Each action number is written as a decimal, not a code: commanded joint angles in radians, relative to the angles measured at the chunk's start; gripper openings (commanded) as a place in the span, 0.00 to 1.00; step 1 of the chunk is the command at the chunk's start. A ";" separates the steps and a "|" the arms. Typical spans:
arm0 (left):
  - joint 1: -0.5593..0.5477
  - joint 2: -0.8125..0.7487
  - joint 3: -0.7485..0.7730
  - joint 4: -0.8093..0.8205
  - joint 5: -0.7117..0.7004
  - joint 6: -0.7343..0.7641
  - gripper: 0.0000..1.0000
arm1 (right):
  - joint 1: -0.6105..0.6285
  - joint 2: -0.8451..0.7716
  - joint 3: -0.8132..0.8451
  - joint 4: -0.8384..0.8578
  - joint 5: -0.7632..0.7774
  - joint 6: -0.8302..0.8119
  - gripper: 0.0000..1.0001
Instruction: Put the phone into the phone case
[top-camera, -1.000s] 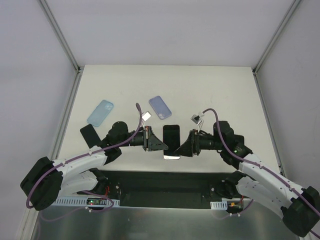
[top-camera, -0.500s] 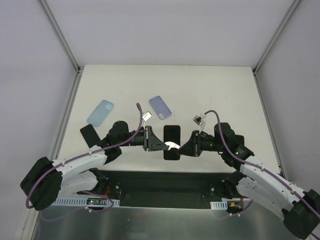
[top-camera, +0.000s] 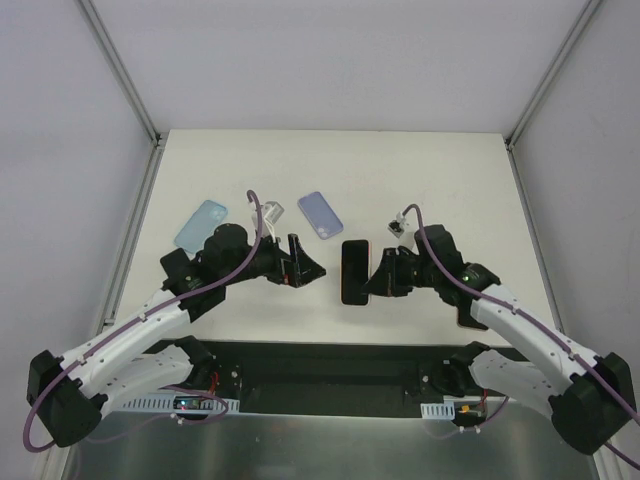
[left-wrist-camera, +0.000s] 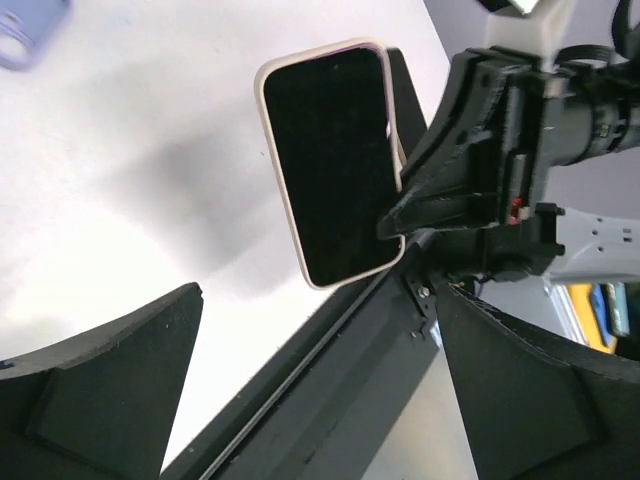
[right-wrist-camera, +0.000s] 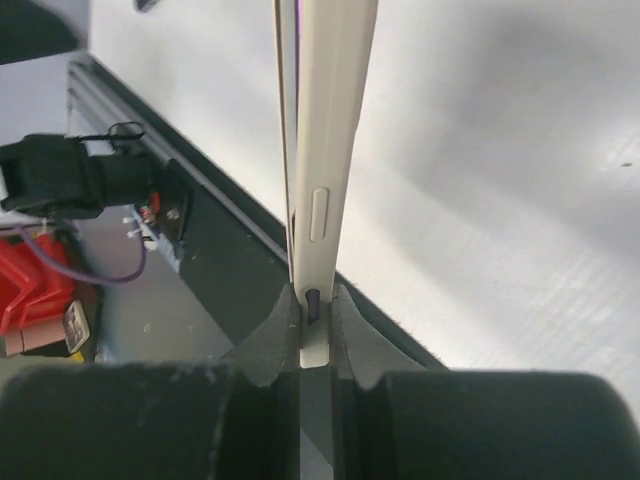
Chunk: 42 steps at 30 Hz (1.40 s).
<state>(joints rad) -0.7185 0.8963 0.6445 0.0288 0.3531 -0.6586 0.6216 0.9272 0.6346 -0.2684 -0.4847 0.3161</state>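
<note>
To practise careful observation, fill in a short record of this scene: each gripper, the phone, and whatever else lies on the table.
right gripper: shut on the phone, clamping one edge
phone: dark screen, appears lifted off the table
cream case: already around the phone's rim
left gripper: open, empty, apart from the phone
light blue case: flat on the table, far left
lavender case: flat on the table, beyond the phone

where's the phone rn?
Top view, centre front of the table: the phone is clamped in the right gripper, held above the surface, with the open left gripper just left of it.
</note>
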 joint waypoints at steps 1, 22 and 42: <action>0.010 -0.065 0.093 -0.277 -0.193 0.163 0.99 | -0.063 0.161 0.115 -0.072 0.018 -0.084 0.01; 0.014 -0.100 0.095 -0.492 -0.376 0.226 0.99 | -0.287 0.674 0.229 -0.106 -0.009 -0.115 0.20; 0.116 0.440 0.486 -0.552 -0.615 -0.024 0.95 | -0.269 0.150 0.203 -0.377 0.324 -0.155 0.96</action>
<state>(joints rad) -0.6235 1.1648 0.9810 -0.5282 -0.2035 -0.5949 0.3370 1.2659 0.8757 -0.5526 -0.2611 0.1722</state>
